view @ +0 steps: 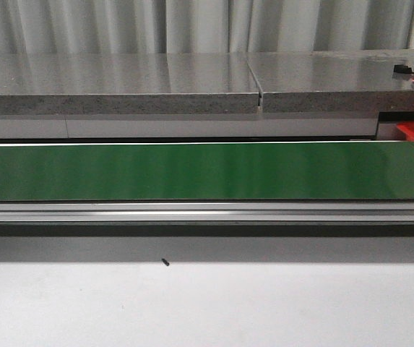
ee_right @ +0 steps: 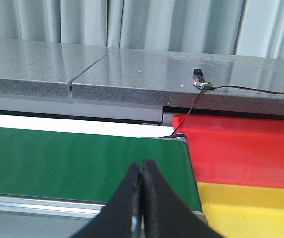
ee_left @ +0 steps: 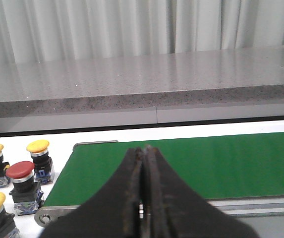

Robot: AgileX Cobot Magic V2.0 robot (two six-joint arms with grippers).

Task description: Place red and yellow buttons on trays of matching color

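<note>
Four push buttons stand upright on black bases, caps up, on the white desk off the green conveyor belt [ee_left: 191, 163]'s end: one red button [ee_left: 21, 171] among three yellow buttons [ee_left: 37, 147]. The red tray [ee_right: 246, 148] and yellow tray [ee_right: 251, 208] sit side by side, touching, beyond the belt's other end. The left claw [ee_left: 142, 163] and right claw [ee_right: 142, 173] are both pressed closed, empty.

We see soft, even light from above that makes pale shiny streaks on the green belt [view: 192, 172] and the grey stone counter [view: 120, 72], a dark shadow under the belt's rail, and fuzzy close-up black fingers [ee_left: 132, 198] in both wrist views.
</note>
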